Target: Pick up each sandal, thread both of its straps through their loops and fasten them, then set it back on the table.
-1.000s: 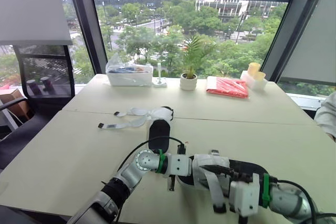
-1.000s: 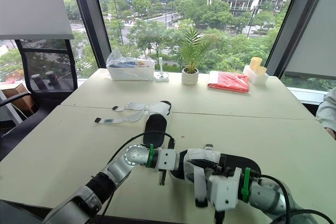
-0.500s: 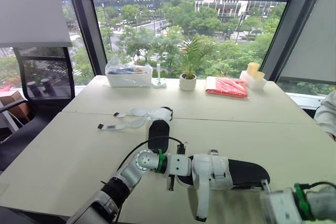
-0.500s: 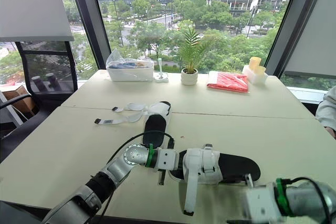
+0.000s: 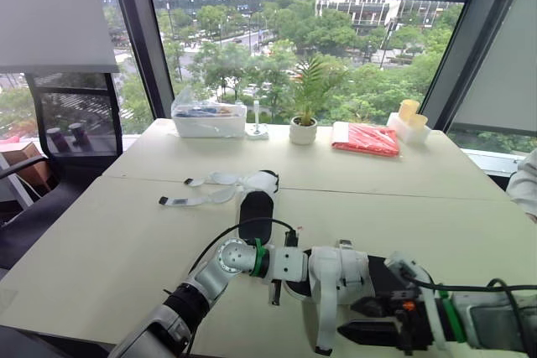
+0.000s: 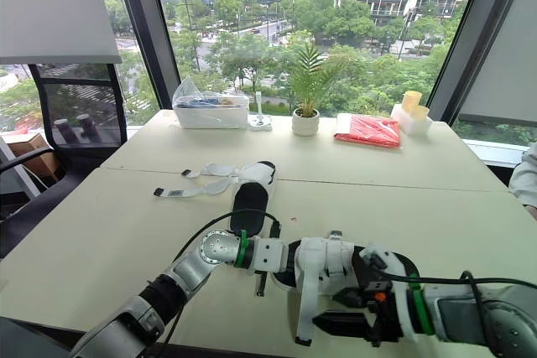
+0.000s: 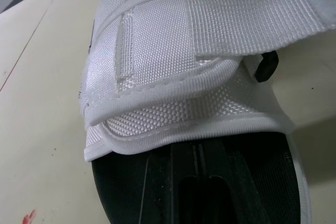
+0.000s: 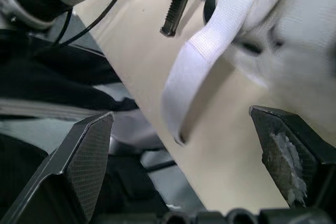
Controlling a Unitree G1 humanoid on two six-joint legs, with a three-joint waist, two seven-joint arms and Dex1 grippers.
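Sandals are lying apart on the pale table [image 5: 101, 241]. The near sandal [image 5: 342, 267], with a white upper over a black sole, is sitting at about 6 o'clock on the tabletop, close to the robot's edge, with its length running from 9 to 3 o'clock. One long white strap [image 5: 325, 324] is trailing loose from its upper toward 6 o'clock, and its tip is resting on the table.

The left gripper [image 5: 292, 267] is pressing up against the 9 o'clock end of this sandal. Whether it is clamping the sole, I cannot tell.

The right gripper [image 5: 348, 319] is hovering just at 3 o'clock of the loose strap, near its lower half. It is spread wide and gripping nothing, and its two black fingers [image 8: 89, 166] are standing well apart on either side of the strap without touching it.

The far sandal [image 5: 256, 207] is lying at 11 o'clock from the near one, black sole up. Its undone straps [image 5: 201, 199] are sprawling flat toward 9 o'clock.

Along the window, at 12 o'clock, a potted plant [image 5: 302, 130] is standing between a clear bag [image 5: 205, 119] at 11 o'clock and a red packet [image 5: 363, 138] at 1 o'clock.
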